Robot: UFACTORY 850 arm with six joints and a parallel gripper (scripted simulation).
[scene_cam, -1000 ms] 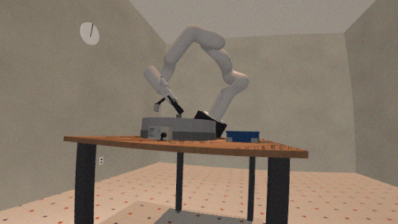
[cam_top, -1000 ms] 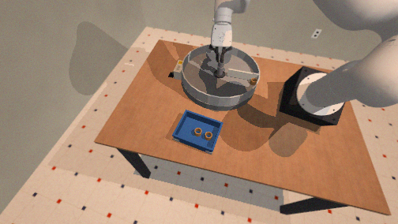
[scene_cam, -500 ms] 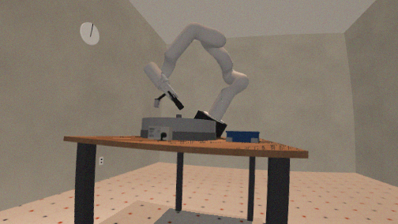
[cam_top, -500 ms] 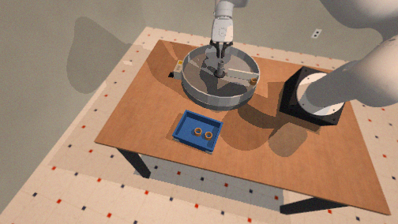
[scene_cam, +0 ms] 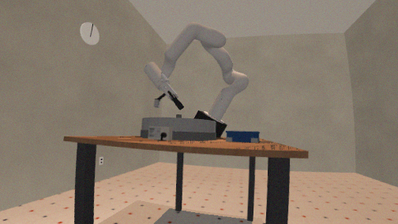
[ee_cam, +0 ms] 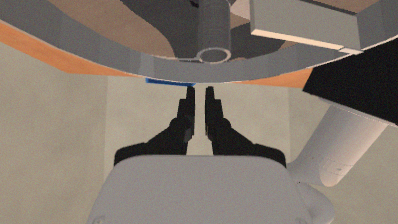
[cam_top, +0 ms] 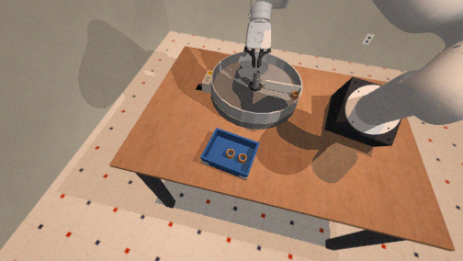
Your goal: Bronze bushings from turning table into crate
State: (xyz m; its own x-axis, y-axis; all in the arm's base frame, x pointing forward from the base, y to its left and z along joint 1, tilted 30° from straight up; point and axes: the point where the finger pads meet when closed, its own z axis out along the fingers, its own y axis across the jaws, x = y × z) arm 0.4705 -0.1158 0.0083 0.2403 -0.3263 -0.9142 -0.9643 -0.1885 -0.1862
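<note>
At the upper left of the overhead frame, a small pale box with a yellow patch (cam_top: 207,82) (scene_cam: 158,132) sits against the turning table's side, probably as its drive or control unit. Right of it and lower, near the bottom centre, the shallow blue rectangular crate (cam_top: 223,169) (scene_cam: 242,136) (ee_cam: 169,82) holds two bronze ring-shaped bushings, the left one (cam_top: 231,153) and the right one (cam_top: 242,158), side by side on its floor; lying low there should help them come to rest. In the upper middle stands the round grey high-walled turning table (cam_top: 234,116) (scene_cam: 178,125) (ee_cam: 125,69), whose wall presumably keeps parts from sliding off. The black two-fingered claw (cam_top: 257,66) (scene_cam: 181,107) (ee_cam: 200,97) hangs above it, angled down, its fingers nearly pressed together with nothing between them. Beneath, a grey hollow upright column (cam_top: 257,78) (scene_cam: 178,116) (ee_cam: 214,30) rises from the centre; whether steel bushings form it cannot be told. A pale straight bar (cam_top: 282,85) (ee_cam: 305,34) runs from near the column to the right wall, perhaps to gather parts. Beside its outer end, a third bronze bushing (cam_top: 295,95) remains to be moved, and the claw would have to open first.
</note>
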